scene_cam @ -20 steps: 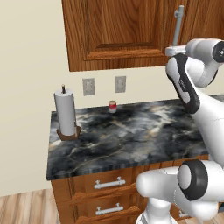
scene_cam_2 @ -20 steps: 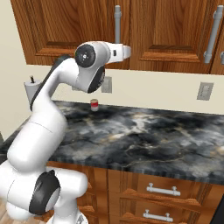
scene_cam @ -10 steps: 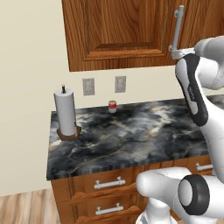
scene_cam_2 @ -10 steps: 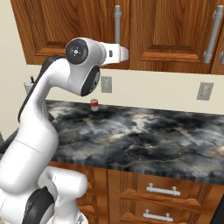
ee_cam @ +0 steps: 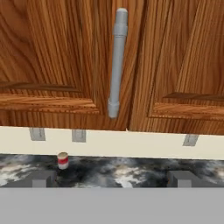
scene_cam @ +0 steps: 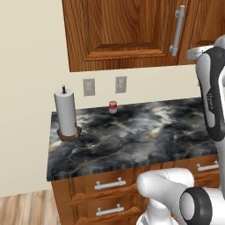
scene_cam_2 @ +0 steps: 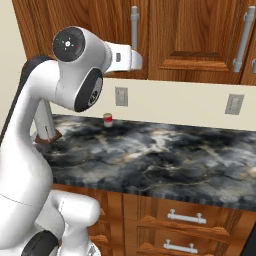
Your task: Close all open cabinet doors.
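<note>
Two reddish-brown cabinet doors hang above the counter. In the hand view the left door (ee_cam: 48, 57) carries a vertical silver-grey bar handle (ee_cam: 117, 61) beside the right door (ee_cam: 188, 61). Both look flush with each other, and I cannot make out a gap. My gripper (ee_cam: 113, 179) is open, its fingertips (ee_cam: 43, 179) wide apart with nothing between them, and it points at the handle from a short distance below. In the right base view the hand's white wrist (scene_cam_2: 125, 56) sits just below that handle (scene_cam_2: 134, 25). The same left door (scene_cam: 118, 30) and its handle (scene_cam: 177, 30) appear in the left base view.
A dark marble counter (scene_cam: 132, 136) runs below the cabinets, with drawer fronts (scene_cam: 107, 184) under it. A paper towel roll (scene_cam: 66, 113) stands at its left end. A small red-banded jar (scene_cam: 113, 107) sits by the back wall under the outlets (scene_cam: 89, 87). Another door handle (scene_cam_2: 242, 35) is further right.
The arm's elbow has swung to the right and downward in the left base view. The hand has stayed near the cabinet handle, shifting only slightly. The doors and counter objects have not moved.
</note>
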